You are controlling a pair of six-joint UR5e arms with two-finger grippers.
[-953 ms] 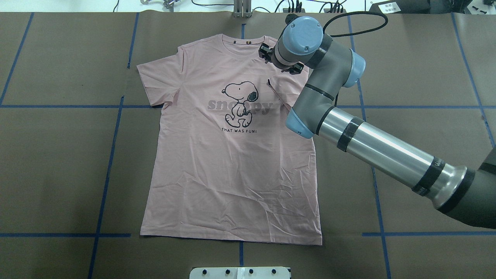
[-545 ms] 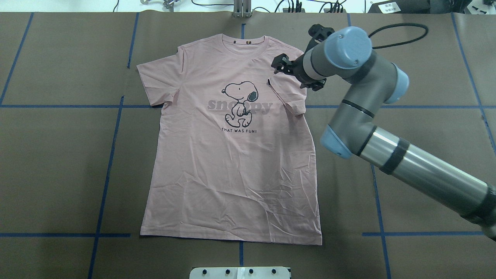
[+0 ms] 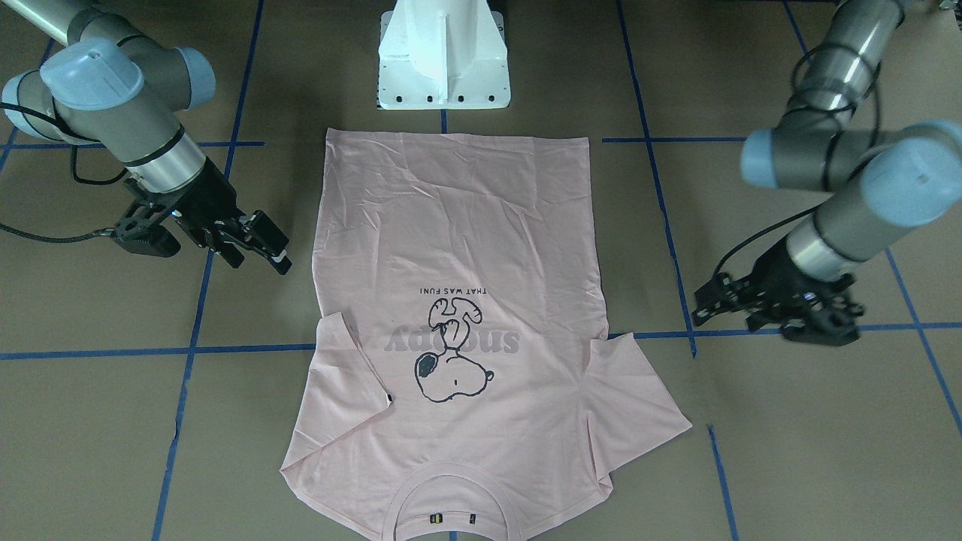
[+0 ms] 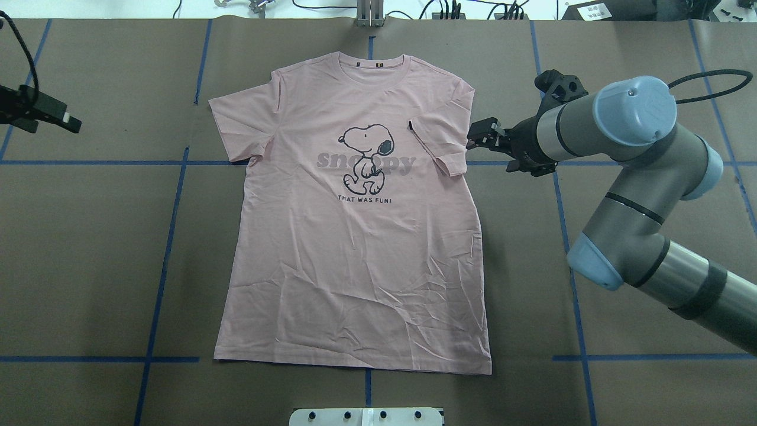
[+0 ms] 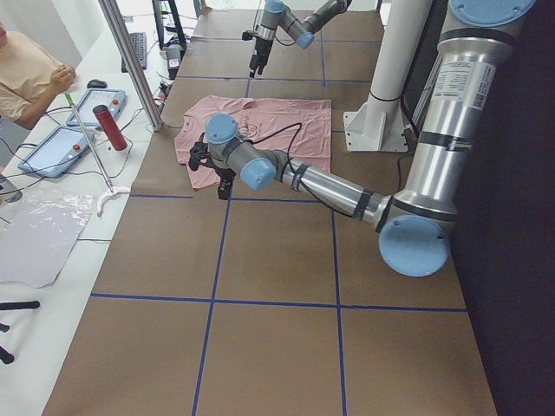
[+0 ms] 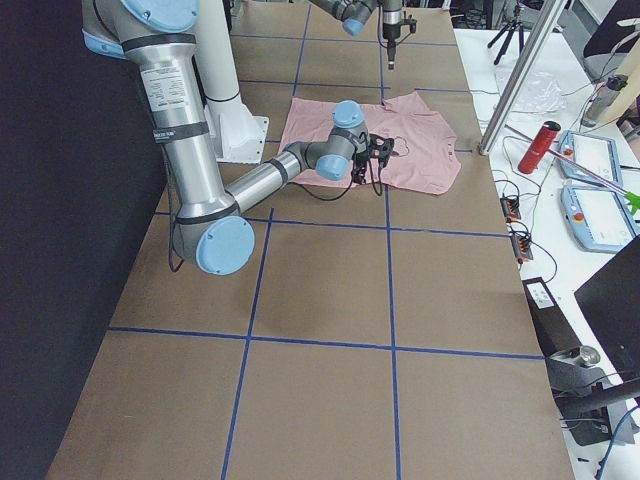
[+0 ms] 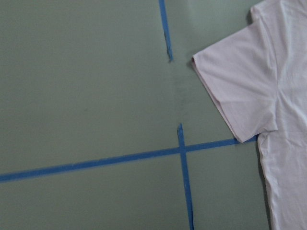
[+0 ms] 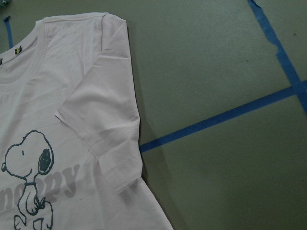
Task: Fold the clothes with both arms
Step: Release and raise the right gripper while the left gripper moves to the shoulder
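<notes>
A: Where's the pale pink short-sleeved T-shirt?
B: Flat mid brown table, print up, collar far. Right sleeve folded inward.
A: Grippers?
B: Right gripper just right of that sleeve, fingers apart, empty. Left gripper well left, same.

T-shirt flat on table | right claw beside folded sleeve | left claw well apart
</notes>
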